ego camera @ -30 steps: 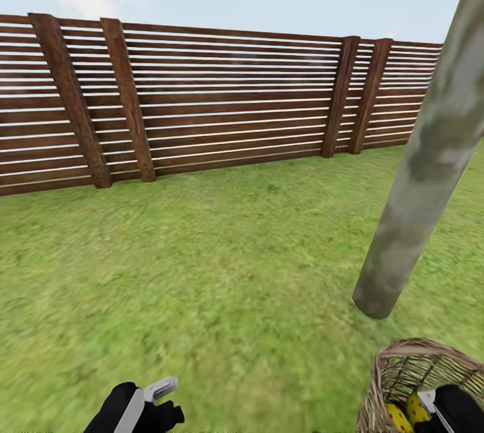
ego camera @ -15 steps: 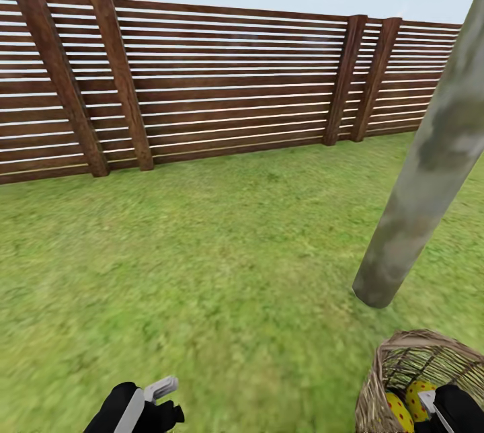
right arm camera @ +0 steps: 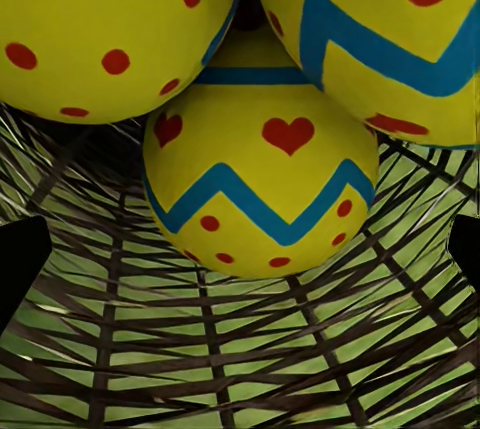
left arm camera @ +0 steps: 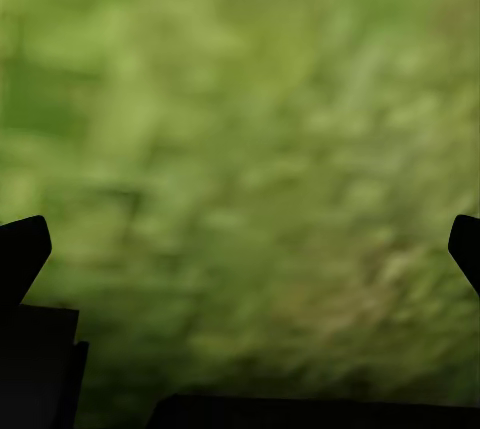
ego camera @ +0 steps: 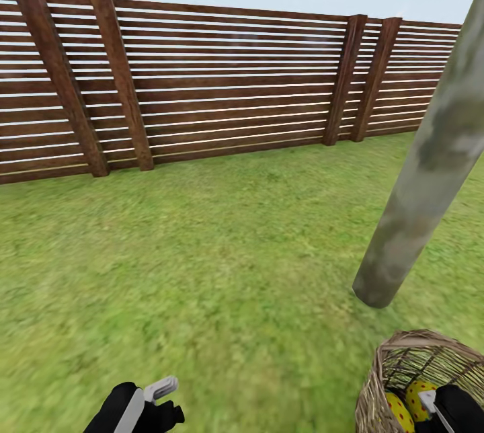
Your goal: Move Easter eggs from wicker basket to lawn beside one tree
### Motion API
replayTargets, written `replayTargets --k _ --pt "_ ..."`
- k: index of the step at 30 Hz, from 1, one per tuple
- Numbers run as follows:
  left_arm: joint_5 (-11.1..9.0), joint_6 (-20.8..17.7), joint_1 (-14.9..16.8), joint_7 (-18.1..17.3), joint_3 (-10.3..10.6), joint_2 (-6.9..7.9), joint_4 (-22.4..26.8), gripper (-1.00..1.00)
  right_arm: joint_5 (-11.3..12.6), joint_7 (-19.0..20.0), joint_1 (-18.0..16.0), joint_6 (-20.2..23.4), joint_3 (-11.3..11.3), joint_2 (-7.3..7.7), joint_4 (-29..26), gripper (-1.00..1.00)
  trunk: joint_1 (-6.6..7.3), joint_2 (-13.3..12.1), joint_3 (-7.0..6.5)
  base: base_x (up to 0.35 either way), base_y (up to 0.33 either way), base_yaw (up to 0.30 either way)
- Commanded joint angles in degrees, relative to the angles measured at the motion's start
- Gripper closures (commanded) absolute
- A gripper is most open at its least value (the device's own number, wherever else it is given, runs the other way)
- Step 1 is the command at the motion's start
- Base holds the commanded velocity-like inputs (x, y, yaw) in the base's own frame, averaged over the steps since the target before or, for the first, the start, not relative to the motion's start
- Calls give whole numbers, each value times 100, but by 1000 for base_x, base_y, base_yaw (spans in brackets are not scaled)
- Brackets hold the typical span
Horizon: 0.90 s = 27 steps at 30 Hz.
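Note:
Three yellow Easter eggs lie together in the wicker basket (right arm camera: 250,359): one with red hearts and a blue zigzag (right arm camera: 262,179), a dotted one (right arm camera: 110,29), and one with a broad blue zigzag (right arm camera: 380,39). My right gripper (right arm camera: 240,249) hangs open just above them, its fingertips (right arm camera: 20,264) spread wide and touching nothing. From the head, the basket (ego camera: 403,356) stands on the lawn (ego camera: 222,265) at the lower right, close to the pale grey-green tree trunk (ego camera: 417,204), with two eggs (ego camera: 398,413) showing inside. My left gripper (ego camera: 160,398) is open over bare grass (left arm camera: 250,149).
A brown slatted fence (ego camera: 222,83) with slanted posts closes off the far side of the lawn. Open grass stretches between it and me. The trunk leans up and out of the picture at the right.
The head view tipped slightly downward a second ago, so the fence sits higher and more of the eggs shows. Neither arm nor the basket has visibly moved since.

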<state>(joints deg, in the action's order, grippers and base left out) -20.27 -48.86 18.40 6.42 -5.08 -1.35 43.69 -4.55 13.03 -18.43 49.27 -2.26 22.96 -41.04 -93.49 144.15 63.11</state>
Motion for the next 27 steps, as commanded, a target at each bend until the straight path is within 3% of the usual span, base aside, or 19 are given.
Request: replayTargets --k 1,4,8,10,15,27 --pt "-61 -27 3 53 -19 -6 8 -100 -47 40 -2 21 -17 21 -3 -100 1 2 5 0 0 0" --pt "-62 -27 4 52 -19 -6 8 -100 -46 43 -2 19 -12 49 5 -100 1 2 5 0 0 0" --pt "-64 -5 -12 38 -19 125 24 -100 -42 69 -2 41 -84 165 63 -100 1 2 5 0 0 0" --pt "-64 -2 -12 41 -24 189 20 -100 -58 59 -2 40 -61 120 79 -100 1 2 5 0 0 0" --pt "-64 -4 -12 43 -28 164 17 -100 -79 36 -2 39 -51 0 94 -100 1 2 5 0 0 0" --pt "-64 -3 -12 43 -33 168 22 -100 -82 25 -2 39 -61 -19 96 -100 1 2 5 0 0 0"
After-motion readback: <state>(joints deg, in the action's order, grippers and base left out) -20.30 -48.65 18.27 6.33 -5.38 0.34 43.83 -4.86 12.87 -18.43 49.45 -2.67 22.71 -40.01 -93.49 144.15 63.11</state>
